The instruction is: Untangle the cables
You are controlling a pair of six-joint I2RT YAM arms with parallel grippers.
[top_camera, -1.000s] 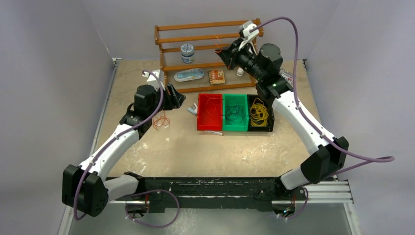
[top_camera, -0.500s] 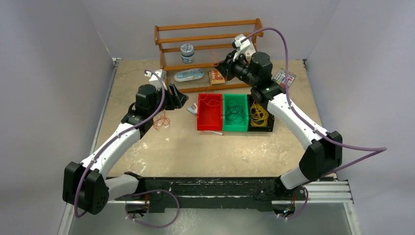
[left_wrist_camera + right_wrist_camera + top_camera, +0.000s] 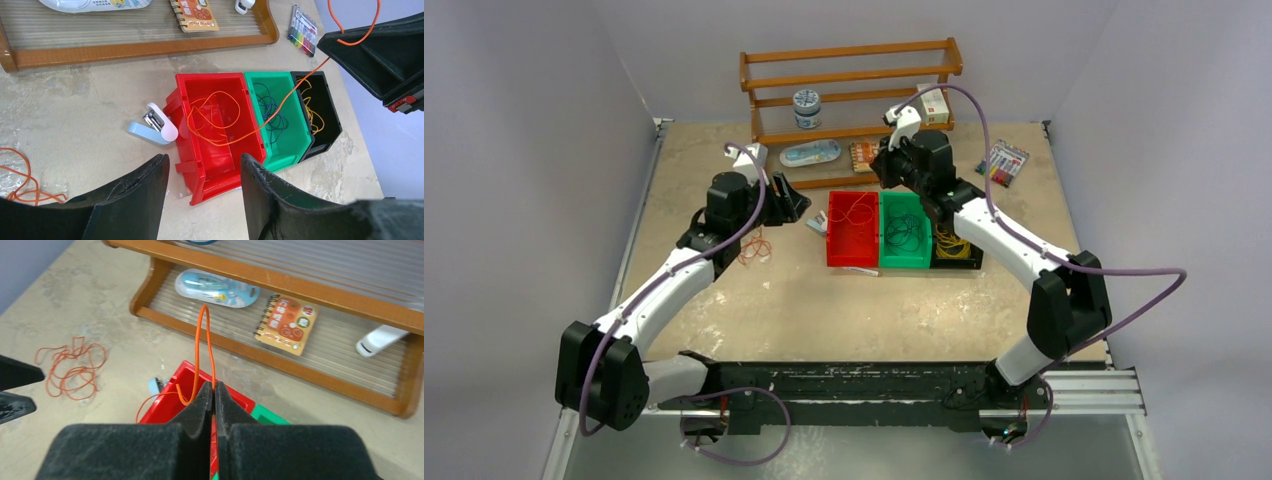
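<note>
My right gripper [image 3: 214, 387] is shut on a thin orange cable [image 3: 202, 340], which arches up from the pads and drops into the red bin [image 3: 172, 407]. From the left wrist that same cable [image 3: 216, 144] loops inside the red bin [image 3: 200, 170] and slants across the green bin up to the right gripper. A second orange tangle [image 3: 754, 247] lies on the table beside my left arm. Dark cables [image 3: 904, 230] sit in the green bin [image 3: 904, 262], yellow ones [image 3: 954, 245] in the black bin. My left gripper [image 3: 203, 159] hangs open and empty, left of the red bin.
A wooden rack [image 3: 844, 80] stands behind the bins, holding a tin [image 3: 807, 108], a notebook [image 3: 865, 156] and a blue-white case. A pale blue stapler [image 3: 152, 127] lies against the red bin's left side. A marker pack [image 3: 1002, 162] lies at the back right.
My right arm has swung down from the rack's top to just behind the red and green bins, carrying the orange cable, which now trails into the red bin. The left arm barely moved.
</note>
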